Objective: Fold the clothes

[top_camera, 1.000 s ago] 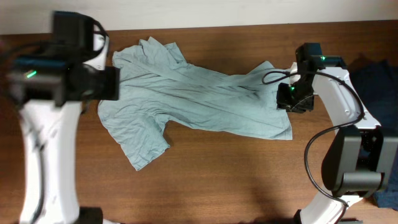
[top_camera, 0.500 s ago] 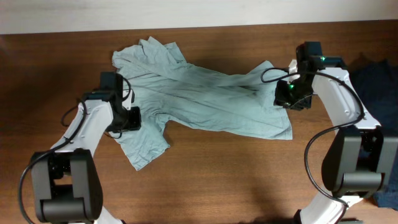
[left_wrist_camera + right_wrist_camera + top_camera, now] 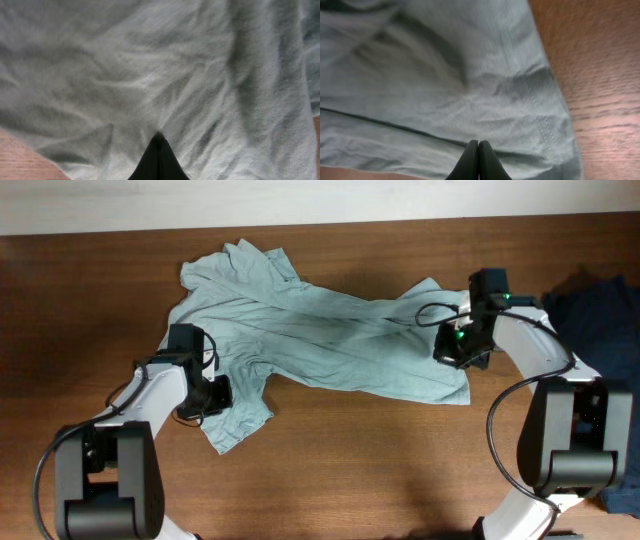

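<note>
Overhead: pale grey-blue T-shirt (image 3: 320, 340) lies spread and wrinkled across the brown table (image 3: 380, 470), sleeves left, hem right. Left gripper (image 3: 212, 393) on the near sleeve — fingers pressed together, cloth puckered at their tips. Right gripper (image 3: 452, 350) at the hem edge, likewise closed, above the fabric. Dark navy garment (image 3: 600, 300) at far right, apart from the T-shirt.
</note>
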You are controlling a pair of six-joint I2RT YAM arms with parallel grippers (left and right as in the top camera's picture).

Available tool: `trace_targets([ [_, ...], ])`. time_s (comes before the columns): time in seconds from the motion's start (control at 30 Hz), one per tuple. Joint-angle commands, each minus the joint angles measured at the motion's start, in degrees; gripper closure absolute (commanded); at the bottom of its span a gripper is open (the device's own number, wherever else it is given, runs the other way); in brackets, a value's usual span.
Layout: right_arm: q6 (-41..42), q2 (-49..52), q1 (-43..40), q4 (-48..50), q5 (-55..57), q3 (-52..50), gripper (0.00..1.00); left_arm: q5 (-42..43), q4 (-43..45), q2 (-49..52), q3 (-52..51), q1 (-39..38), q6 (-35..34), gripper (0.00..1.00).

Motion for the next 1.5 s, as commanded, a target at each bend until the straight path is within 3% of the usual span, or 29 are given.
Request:
trace_targets([
  [0.0,2.2,0.2,-0.1,2.4,-0.5,-3.7,0.96,0.5,-0.7,-0.7,-2.0,1.0,-6.8,0.99],
  [0.23,3.2,0.2,-0.1,7.3,0.0,-8.7,0.96,-1.0,-3.8,-0.7,-2.0,4.6,-12.5,0.99],
  [0.4,7.9,0.2,-0.1,6.5,9.2,-9.9,0.96,-1.2,-6.8,-0.7,-2.0,8.7,-13.1,0.99],
  [0.7,11.2,0.2,-0.2,5.4,16.6,-10.7,0.96,-1.2,-11.1,-0.8,-2.0,16.9,-10.4,0.99],
  [0.83,16.4,0.2,-0.2,2.0,20.0,-10.7,0.96,-1.2,-13.1,-1.0,-2.0,18.7,-10.0,0.99],
  [1.03,17.0,0.2,-0.2,-3.2,21.7,-10.7,0.96,-1.9,-16.0,-2.3,-2.0,19.5,-8.5,0.99],
  [1.27,16.4,-0.8,-0.2,-4.6,21.6,-10.7,0.96,-4.0,-18.4,-9.7,-1.9,19.5,-6.8,0.99],
  [1.47,11.9,-10.3,-0.2,1.0,17.6,-10.6,0.96,-4.0,-16.8,-20.9,0.2,16.8,-1.0,0.95],
])
